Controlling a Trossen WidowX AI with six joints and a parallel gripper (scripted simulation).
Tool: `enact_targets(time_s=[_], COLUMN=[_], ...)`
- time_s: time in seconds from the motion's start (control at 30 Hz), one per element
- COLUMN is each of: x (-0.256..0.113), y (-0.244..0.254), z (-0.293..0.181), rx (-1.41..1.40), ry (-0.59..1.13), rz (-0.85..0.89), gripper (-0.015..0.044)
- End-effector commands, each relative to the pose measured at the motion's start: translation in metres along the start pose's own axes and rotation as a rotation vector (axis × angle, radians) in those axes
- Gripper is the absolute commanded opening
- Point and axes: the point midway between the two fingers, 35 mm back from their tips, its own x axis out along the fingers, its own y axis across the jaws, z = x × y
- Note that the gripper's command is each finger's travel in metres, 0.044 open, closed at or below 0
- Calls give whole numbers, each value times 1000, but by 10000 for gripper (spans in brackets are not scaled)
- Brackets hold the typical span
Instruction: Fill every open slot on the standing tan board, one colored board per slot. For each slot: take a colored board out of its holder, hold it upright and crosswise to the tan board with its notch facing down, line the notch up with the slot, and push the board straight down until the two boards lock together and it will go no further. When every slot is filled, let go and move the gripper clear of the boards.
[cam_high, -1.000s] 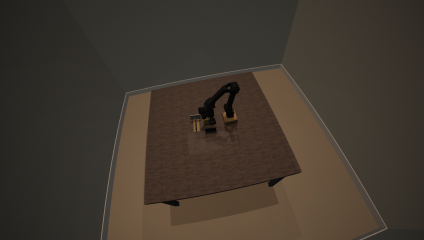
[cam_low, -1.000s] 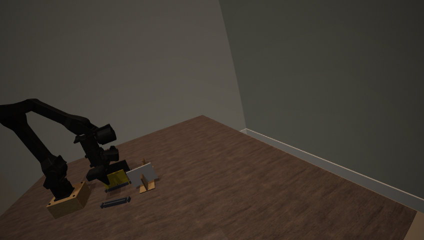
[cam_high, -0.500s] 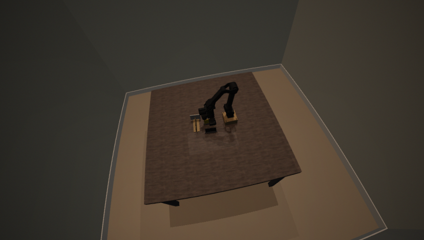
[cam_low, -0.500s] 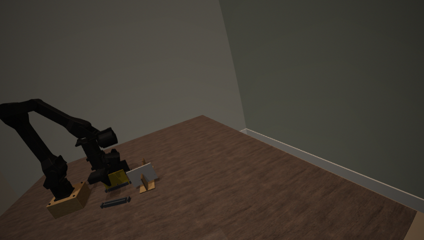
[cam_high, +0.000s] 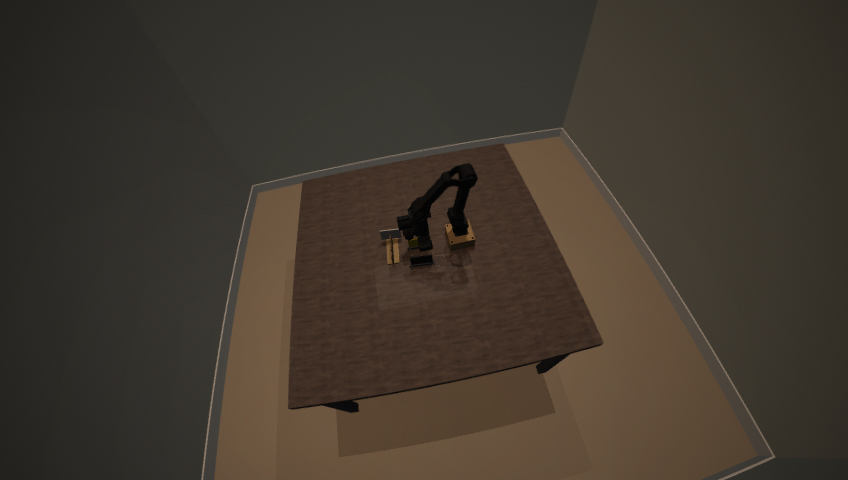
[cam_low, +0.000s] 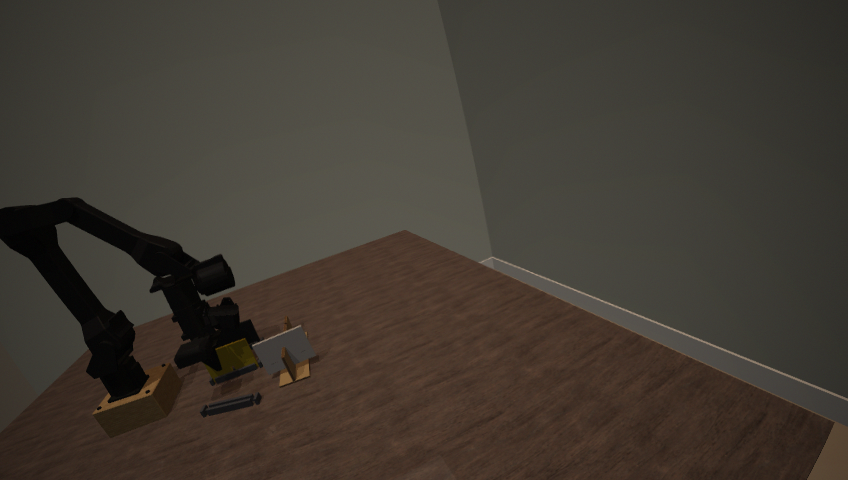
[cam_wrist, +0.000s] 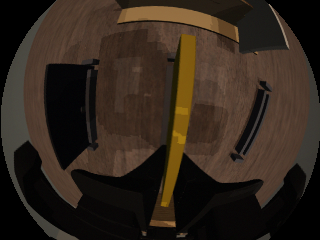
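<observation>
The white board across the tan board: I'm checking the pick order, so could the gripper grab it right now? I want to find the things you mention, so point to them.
Probably not: the gripper (cam_low: 215, 356) (cam_wrist: 168, 150) is shut on the yellow board (cam_low: 236, 355) (cam_wrist: 183, 100), so it likely must free its fingers first.

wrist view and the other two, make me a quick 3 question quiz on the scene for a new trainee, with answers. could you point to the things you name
1. What is the gripper (cam_high: 418, 242) (cam_low: 217, 358) (cam_wrist: 168, 150) shut on?
a) white board
b) yellow board (cam_high: 412, 243) (cam_low: 236, 356) (cam_wrist: 184, 100)
c) tan board

2. True or false: the white board (cam_high: 389, 234) (cam_low: 285, 349) (cam_wrist: 265, 32) lies flat on the table.

3. Fill in: in the wrist view, the holder (cam_high: 421, 264) (cam_low: 230, 405) (cam_wrist: 253, 124) at the right of the picture has ___ board in it.

Key: 1 b; 2 false; 3 no
</observation>
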Motion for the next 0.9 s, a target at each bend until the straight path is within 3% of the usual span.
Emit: enact_targets(time_s=[0.0, 0.87], x=[-7, -58], y=[0, 0], z=[1, 1], rx=[2, 2], ry=[-5, -5], rz=[-1, -1], gripper=[0, 0])
